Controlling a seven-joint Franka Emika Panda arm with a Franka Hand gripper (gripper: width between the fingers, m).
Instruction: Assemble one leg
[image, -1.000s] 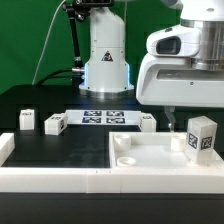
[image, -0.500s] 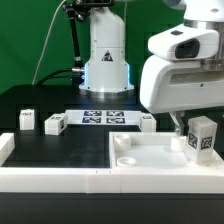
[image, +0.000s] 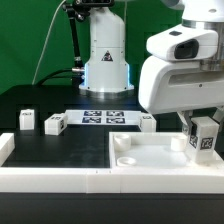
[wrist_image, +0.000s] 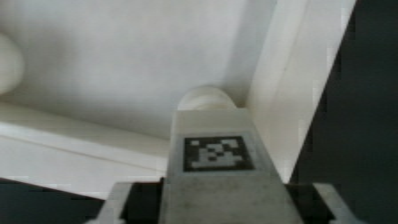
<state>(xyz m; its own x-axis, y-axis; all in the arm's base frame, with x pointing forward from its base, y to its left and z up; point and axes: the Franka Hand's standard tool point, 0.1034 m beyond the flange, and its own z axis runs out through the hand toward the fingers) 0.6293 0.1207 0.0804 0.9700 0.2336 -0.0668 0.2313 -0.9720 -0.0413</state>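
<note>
The hand (image: 203, 127) grips the leg (image: 203, 140) at a corner socket (wrist_image: 208, 97).

The leg (image: 203, 138), a small white cuboid post bearing a black-and-white marker tag, is held upright between the fingers of the gripper (image: 203, 127), over a corner of the white panel (image: 150, 162) at the exterior view's right. Its base touches the panel.

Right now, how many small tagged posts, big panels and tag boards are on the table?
Legs: 4
Panel: 1
Marker board: 1
Total: 6
</note>
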